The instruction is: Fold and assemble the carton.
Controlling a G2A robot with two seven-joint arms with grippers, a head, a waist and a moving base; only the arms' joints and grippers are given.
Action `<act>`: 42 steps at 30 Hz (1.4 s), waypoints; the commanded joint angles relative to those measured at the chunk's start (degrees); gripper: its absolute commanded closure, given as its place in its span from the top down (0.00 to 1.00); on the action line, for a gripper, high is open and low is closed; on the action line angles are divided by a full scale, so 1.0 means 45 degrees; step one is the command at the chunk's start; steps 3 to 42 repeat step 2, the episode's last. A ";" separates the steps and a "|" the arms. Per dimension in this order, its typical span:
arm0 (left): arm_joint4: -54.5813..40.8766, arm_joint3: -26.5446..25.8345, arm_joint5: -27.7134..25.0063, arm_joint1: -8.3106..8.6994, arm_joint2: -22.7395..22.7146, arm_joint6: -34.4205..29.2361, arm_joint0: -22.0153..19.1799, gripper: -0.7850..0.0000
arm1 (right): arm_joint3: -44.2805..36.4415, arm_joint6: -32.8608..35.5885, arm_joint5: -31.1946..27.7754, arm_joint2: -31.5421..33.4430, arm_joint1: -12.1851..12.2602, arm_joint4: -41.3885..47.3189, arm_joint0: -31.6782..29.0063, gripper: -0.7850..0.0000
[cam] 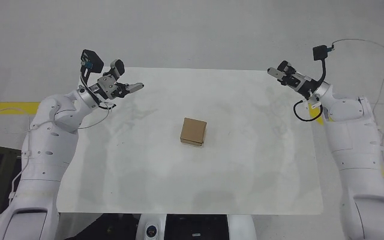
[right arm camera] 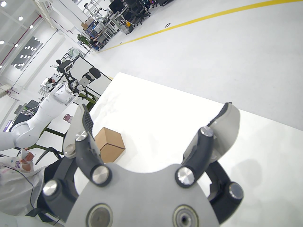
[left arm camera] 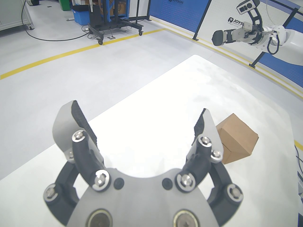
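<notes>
Gaping wide and empty, left gripper (left arm camera: 139, 107) and right gripper (right arm camera: 155, 106) flank the closed carton (cam: 194, 131) from afar.

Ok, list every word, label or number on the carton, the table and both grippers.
On the carton: none; the faces that show are plain brown.
On the table: none.
On the left gripper: none, just metal, screws and black pads.
On the right gripper: none.
On the blue panel behind the table: a brand logo with lettering, not quoted here.
</notes>
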 commanded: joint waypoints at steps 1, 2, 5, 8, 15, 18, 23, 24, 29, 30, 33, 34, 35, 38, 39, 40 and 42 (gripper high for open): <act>0.0000 0.0000 0.0000 0.0000 0.0000 0.0000 0.0000 1.00 | 0.0000 0.0000 0.0000 0.0000 0.0000 0.0000 0.0000 1.00; 0.0000 0.0000 0.0000 0.0000 0.0000 0.0000 0.0000 1.00 | 0.0000 0.0000 0.0000 0.0000 0.0000 0.0000 0.0000 1.00; 0.0000 0.0000 0.0000 0.0000 0.0000 0.0000 0.0000 1.00 | 0.0000 0.0000 0.0000 0.0000 0.0000 0.0000 0.0000 1.00; 0.0000 0.0000 0.0000 0.0000 0.0000 0.0000 0.0000 1.00 | 0.0000 0.0000 0.0000 0.0000 0.0000 0.0000 0.0000 1.00; 0.0000 0.0000 0.0000 0.0000 0.0000 0.0000 0.0000 1.00 | 0.0000 0.0000 0.0000 0.0000 0.0000 0.0000 0.0000 1.00; 0.0000 0.0000 0.0000 0.0000 0.0000 0.0000 0.0000 1.00 | 0.0000 0.0000 0.0000 0.0000 0.0000 0.0000 0.0000 1.00; 0.0000 0.0000 0.0000 0.0000 0.0000 0.0000 0.0000 1.00 | 0.0000 0.0000 0.0000 0.0000 0.0000 0.0000 0.0000 1.00; 0.0000 0.0000 0.0000 0.0000 0.0000 0.0000 0.0000 1.00 | 0.0000 0.0000 0.0000 0.0000 0.0000 0.0000 0.0000 1.00; 0.0000 0.0000 0.0000 0.0000 0.0000 0.0000 0.0000 1.00 | 0.0000 0.0000 0.0000 0.0000 0.0000 0.0000 0.0000 1.00; 0.0000 0.0000 0.0000 0.0000 0.0000 0.0000 0.0000 1.00 | 0.0000 0.0000 0.0000 0.0000 0.0000 0.0000 0.0000 1.00; 0.0000 0.0000 0.0000 0.0000 0.0000 0.0000 0.0000 1.00 | 0.0000 0.0000 0.0000 0.0000 0.0000 0.0000 0.0000 1.00; 0.0000 0.0000 0.0000 0.0000 0.0000 0.0000 0.0000 1.00 | 0.0000 0.0000 0.0000 0.0000 0.0000 0.0000 0.0000 1.00; 0.0000 0.0000 0.0000 0.0000 0.0000 0.0000 0.0000 1.00 | 0.0000 0.0000 0.0000 0.0000 0.0000 0.0000 0.0000 1.00; 0.0000 0.0000 0.0000 0.0000 0.0000 0.0000 0.0000 1.00 | 0.0000 0.0000 0.0000 0.0000 0.0000 0.0000 0.0000 1.00; 0.0000 0.0000 0.0000 0.0000 0.0000 0.0000 0.0000 1.00 | 0.0000 0.0000 0.0000 0.0000 0.0000 0.0000 0.0000 1.00; 0.0000 0.0000 0.0000 0.0000 0.0000 0.0000 0.0000 1.00 | 0.0000 0.0000 0.0000 0.0000 0.0000 0.0000 0.0000 1.00; 0.0000 0.0000 0.0000 0.0000 0.0000 0.0000 0.0000 1.00 | 0.0000 0.0000 0.0000 0.0000 0.0000 0.0000 0.0000 1.00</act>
